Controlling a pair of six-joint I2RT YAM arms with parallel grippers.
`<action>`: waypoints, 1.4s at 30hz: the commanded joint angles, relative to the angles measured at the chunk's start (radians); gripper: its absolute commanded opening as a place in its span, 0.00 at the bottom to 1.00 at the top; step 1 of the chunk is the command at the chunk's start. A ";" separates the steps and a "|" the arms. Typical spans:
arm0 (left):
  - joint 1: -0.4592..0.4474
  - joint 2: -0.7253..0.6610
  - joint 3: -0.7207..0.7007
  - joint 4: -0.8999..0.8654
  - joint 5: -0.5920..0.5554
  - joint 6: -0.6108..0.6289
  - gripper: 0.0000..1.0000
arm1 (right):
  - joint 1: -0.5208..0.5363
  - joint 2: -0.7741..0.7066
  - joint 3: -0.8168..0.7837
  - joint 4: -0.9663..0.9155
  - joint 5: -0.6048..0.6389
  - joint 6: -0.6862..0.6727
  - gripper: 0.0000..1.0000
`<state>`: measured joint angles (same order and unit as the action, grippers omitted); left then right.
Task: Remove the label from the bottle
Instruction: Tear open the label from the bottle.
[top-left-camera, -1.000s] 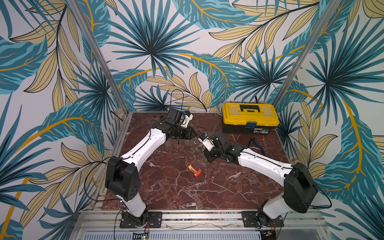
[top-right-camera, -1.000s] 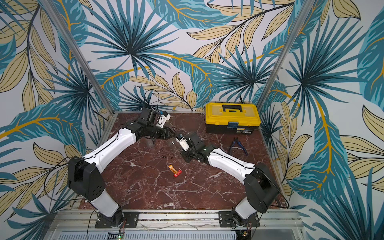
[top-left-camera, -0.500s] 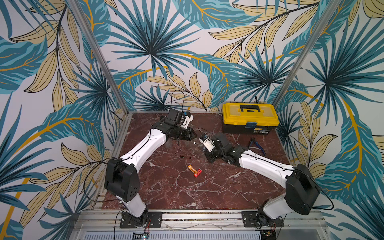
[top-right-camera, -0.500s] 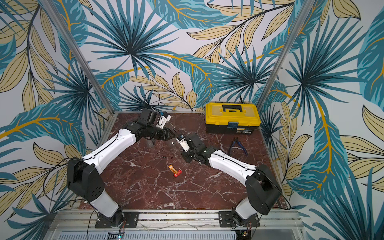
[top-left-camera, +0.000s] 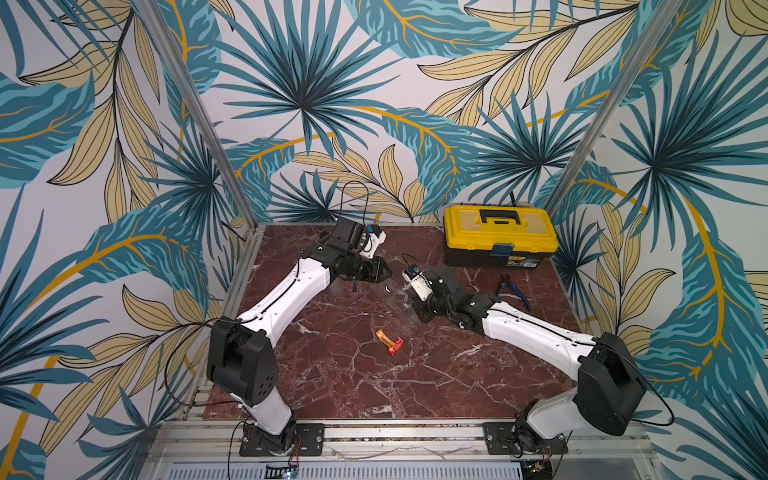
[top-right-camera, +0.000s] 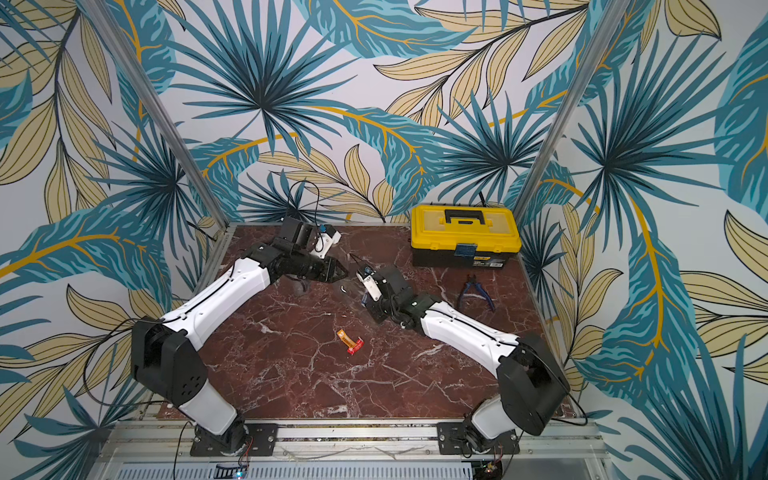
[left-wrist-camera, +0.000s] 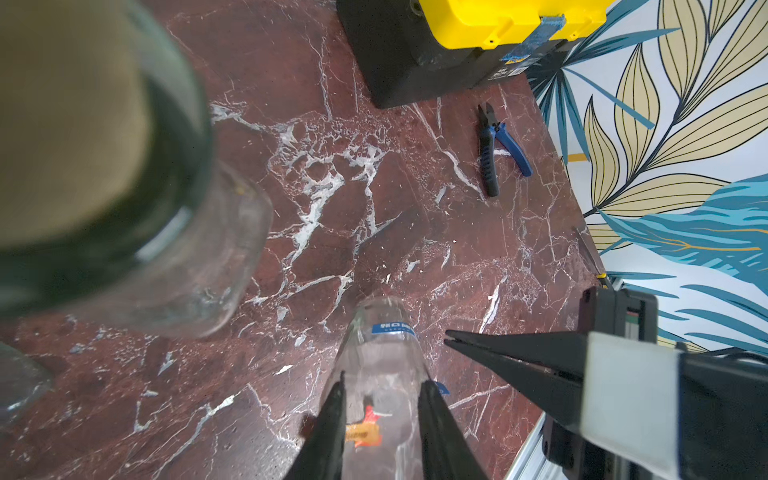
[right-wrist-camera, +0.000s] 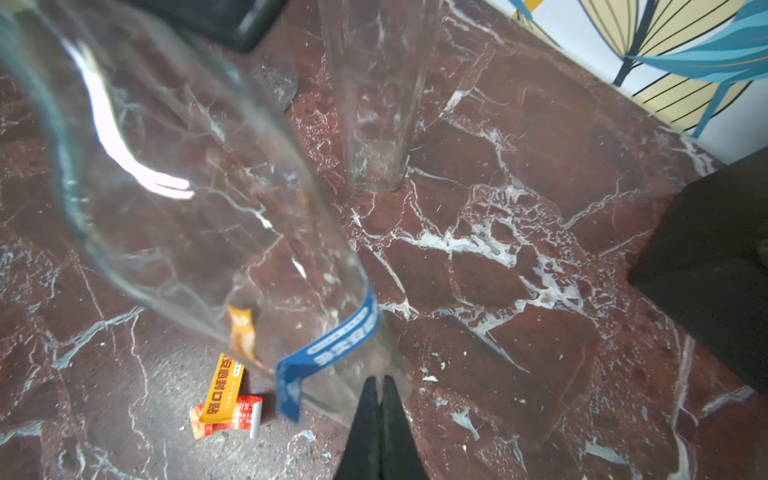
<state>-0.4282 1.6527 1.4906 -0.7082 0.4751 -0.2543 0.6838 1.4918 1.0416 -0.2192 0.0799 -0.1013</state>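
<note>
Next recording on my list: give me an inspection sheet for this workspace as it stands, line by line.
Surface: red marble table, with small white flecks near the bottle.
Job's things: clear bottle; its blue label is partly peeled, one end hanging loose.
Clutter: orange-red label scrap, yellow toolbox, blue cutters, second glass vessel.
Grippers: left gripper jaws clamped on the bottle; right gripper jaws shut beside the label, nothing seen held.
Cables: black cable loops above the left wrist; no snag seen.
Surroundings: leaf-print walls, metal frame posts.
</note>
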 joint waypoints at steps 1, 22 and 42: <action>-0.001 -0.037 -0.018 -0.043 0.011 0.009 0.00 | 0.000 -0.024 -0.021 0.026 0.024 0.005 0.00; -0.013 -0.069 -0.024 -0.042 -0.013 0.006 0.00 | 0.000 -0.034 -0.011 -0.029 -0.036 0.018 0.09; -0.017 -0.083 -0.004 -0.042 -0.028 0.008 0.00 | 0.000 -0.042 -0.006 -0.028 -0.032 0.028 0.19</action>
<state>-0.4416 1.6150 1.4727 -0.7494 0.4477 -0.2539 0.6842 1.4651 1.0401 -0.2337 0.0551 -0.0856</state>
